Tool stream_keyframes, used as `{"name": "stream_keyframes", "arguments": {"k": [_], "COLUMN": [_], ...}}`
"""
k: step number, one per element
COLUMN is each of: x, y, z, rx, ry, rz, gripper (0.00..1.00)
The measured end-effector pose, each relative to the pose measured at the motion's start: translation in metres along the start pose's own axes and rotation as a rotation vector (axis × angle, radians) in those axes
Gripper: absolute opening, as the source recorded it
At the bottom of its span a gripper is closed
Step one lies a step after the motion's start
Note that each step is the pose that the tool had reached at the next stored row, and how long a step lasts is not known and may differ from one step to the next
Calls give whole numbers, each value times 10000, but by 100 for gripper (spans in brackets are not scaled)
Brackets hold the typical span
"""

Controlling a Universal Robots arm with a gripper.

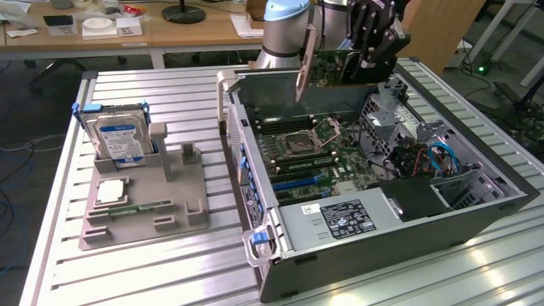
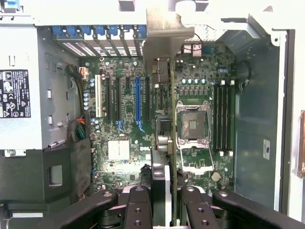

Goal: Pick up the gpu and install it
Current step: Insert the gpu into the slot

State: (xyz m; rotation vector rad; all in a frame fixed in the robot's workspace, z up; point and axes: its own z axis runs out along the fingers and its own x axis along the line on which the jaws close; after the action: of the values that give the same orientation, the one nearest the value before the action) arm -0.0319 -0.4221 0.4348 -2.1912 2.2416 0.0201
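An open computer case (image 1: pixel 365 255) was seen holding a motherboard (image 1: pixel 306 153) and a labelled power supply (image 1: pixel 340 220). The gpu (image 1: pixel 332 67) was held in the air above the case's far end, pinched between the jaws of the gripper (image 1: pixel 372 60). On the exterior view's left, a gray holder (image 1: pixel 183 191) carried an upright hard drive (image 1: pixel 119 143) and a flat memory stick (image 1: pixel 140 207). In the wrist view the card was seen edge-on over the board, between a blue slot (image 2: pixel 138 100) and the processor socket (image 2: pixel 193 121). Everything was set on a slatted metal table (image 1: pixel 153 268), with wooden desks (image 1: pixel 187 32) behind.
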Motion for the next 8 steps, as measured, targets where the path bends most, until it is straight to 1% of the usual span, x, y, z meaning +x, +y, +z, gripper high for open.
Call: {"name": "stream_keyframes", "arguments": {"k": [8], "x": [8], "y": [45], "z": [0], "rx": [-2], "ry": [3], "rz": [-524], "gripper": [28]}}
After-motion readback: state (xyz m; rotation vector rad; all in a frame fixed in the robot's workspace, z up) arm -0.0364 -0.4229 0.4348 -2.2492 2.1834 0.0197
